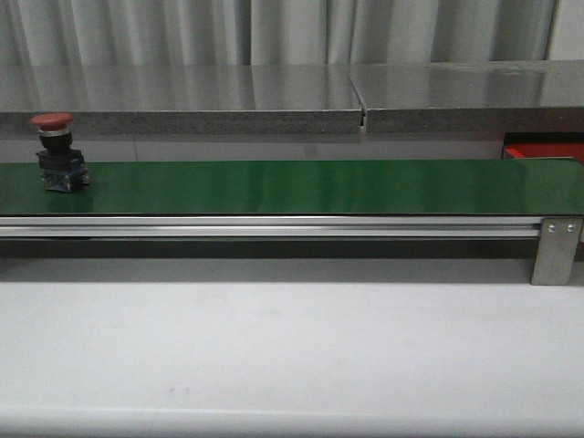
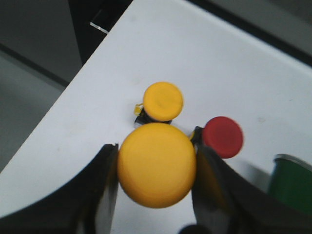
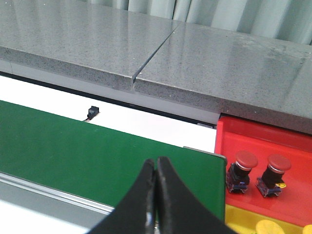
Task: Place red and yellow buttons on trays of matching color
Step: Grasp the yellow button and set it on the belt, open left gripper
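Left gripper (image 2: 156,168): fingers pinching a yellow button (image 2: 156,165) above the white table (image 2: 219,63).
Right gripper (image 3: 156,195): fingers pressed together, holding nothing, over the green belt (image 3: 87,146).
Belt: one red button (image 1: 59,151) stands at its left end.
Red tray (image 3: 273,139): beyond the belt's right end, holding two red buttons (image 3: 243,168).
Yellow tray (image 3: 243,222): touching the red tray's near edge.

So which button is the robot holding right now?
The big yellow button, clamped in the left end effector. The smaller yellow button and the red button sit loose on the white table beyond it.
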You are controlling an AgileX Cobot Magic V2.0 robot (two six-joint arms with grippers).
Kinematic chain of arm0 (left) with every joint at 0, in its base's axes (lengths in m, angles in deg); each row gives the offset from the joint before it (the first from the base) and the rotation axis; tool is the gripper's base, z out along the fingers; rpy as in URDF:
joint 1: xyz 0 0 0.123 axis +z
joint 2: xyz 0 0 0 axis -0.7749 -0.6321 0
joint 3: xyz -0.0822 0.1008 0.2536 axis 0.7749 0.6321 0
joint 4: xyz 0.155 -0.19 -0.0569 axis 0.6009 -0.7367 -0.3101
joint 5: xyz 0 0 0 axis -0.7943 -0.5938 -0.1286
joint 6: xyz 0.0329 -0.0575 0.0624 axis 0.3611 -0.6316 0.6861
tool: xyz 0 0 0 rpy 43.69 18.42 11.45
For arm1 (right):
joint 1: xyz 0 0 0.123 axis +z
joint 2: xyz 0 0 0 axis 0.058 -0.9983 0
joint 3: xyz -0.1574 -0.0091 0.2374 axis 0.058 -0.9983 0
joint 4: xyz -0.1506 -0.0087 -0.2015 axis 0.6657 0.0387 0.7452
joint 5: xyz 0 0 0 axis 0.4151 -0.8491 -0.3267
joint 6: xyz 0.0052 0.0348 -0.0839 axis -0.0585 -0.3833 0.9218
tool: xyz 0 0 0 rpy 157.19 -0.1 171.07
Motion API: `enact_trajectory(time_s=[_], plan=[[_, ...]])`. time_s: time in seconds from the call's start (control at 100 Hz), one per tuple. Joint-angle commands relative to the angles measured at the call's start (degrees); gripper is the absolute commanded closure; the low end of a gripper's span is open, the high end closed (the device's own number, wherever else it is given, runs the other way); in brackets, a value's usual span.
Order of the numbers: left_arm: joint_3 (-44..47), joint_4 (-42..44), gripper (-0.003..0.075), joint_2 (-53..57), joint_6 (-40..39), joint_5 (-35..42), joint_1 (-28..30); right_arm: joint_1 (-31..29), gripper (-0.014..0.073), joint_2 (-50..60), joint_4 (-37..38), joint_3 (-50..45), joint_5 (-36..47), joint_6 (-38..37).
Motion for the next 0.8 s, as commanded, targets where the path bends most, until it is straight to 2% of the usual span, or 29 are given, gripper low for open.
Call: enact_trajectory(time_s=[0.0, 0.21, 0.41, 0.79], plan=[[-1.74, -2.74, 0.0741, 7.35, -0.09, -0.11, -0.75, -0.03, 0.0711, 0.37, -0.85, 1.39, 1.14, 0.35], [-1.74, -2.98, 0.0741, 13.11, -0.09, -5.37, -3.92, -0.03, 0.0711, 0.37, -0.85, 1.39, 1.14, 0.35], [-1.55, -2.98, 0.0741, 14.08, -0.09, -8.41, -7.86, -0.03, 0.0711, 0.37, -0.85, 1.39, 1.14, 0.35], [5.2, -2.34, 0.0741, 14.08, -0.09, -5.29, -14.32, -0.03, 0.0711, 0.37, -0.85, 1.39, 1.14, 0.35]])
